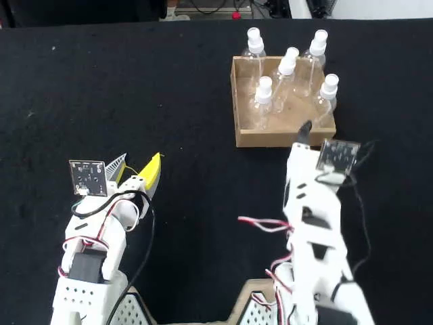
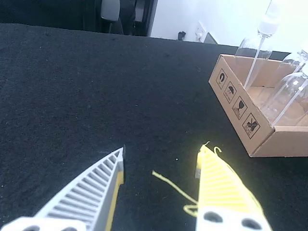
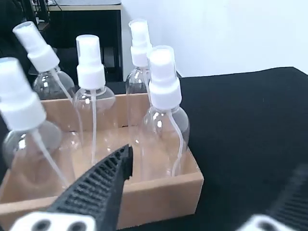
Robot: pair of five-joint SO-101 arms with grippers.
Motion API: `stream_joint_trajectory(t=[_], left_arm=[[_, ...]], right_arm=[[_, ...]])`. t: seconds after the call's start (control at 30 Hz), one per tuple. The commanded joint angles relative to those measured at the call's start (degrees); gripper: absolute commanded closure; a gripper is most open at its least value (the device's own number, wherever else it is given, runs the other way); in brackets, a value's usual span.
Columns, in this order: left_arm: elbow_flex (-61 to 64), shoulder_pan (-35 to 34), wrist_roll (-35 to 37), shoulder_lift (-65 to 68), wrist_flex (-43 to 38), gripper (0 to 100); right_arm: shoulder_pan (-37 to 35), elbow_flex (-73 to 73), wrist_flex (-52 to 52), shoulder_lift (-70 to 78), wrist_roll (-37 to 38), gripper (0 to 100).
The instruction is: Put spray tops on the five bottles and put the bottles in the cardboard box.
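Finding 1: The cardboard box (image 1: pixel 270 137) is sitting on the black table (image 1: pixel 135 88), on the right arm's half of the surface and toward the far edge.

Finding 2: 5 clear bottles (image 1: pixel 262 108) are standing inside the box, 2 at the back, 1 in the middle and 2 at the front. Each is wearing a white spray top (image 1: pixel 289 62). In the right wrist view the bottles (image 3: pixel 163 120) are standing roughly upright, some leaning slightly, with their dip tubes showing through the plastic.

Finding 3: The right gripper (image 1: pixel 306 132) is hovering just at the near wall of the box (image 3: pixel 159 192). Its black jaws are standing apart and are holding nothing; the fingertip (image 3: pixel 122 161) is pointing at the front row of bottles.

Finding 4: The left gripper (image 1: pixel 140 161) is hanging over bare table, well apart from the box and on the left side. Its jaws, 1 white and 1 yellow, are partly open and are gripping nothing (image 2: pixel 161 154). From its wrist camera the box (image 2: pixel 240 113) is lying off to one side, with 3 bottles (image 2: pixel 288 91) showing above the rim.
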Motion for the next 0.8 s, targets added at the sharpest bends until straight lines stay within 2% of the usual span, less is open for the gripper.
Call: stream_joint_trajectory(t=[0.0, 0.03, 0.07, 0.13, 0.2, 0.4, 0.53, 0.63, 0.77], left_arm=[[1.27, -0.13, -0.18, -0.53, 0.26, 76], [1.27, -0.13, -0.18, -0.53, 0.26, 76], [1.27, -0.13, -0.18, -0.53, 0.26, 76], [1.27, -0.13, -0.18, -0.53, 0.26, 76], [1.27, -0.13, -0.18, -0.44, 0.26, 76], [1.27, -0.13, -0.18, -0.44, 0.26, 76], [1.27, -0.13, -0.18, -0.44, 0.26, 76], [1.27, -0.13, -0.18, -0.44, 0.26, 76], [1.27, -0.13, -0.18, -0.44, 0.26, 76]], right_arm=[[-0.62, 2.51, 0.18, -6.73, 0.18, 88.4], [-0.70, 3.03, 0.18, -7.96, 0.62, 96.4], [-0.79, 3.47, 0.18, -9.01, 0.62, 99.4], [-0.88, 5.41, 1.49, -10.95, 0.26, 92.2], [-1.23, 6.11, 6.15, -12.09, 0.18, 90.0], [-1.58, 3.56, 28.40, -16.48, 1.32, 94.9], [-3.87, 3.03, 41.05, -20.44, 8.09, 95.0], [-7.56, 5.32, 46.86, -24.13, 11.60, 95.0], [-12.48, 6.55, 53.71, -28.26, 12.57, 94.9]])
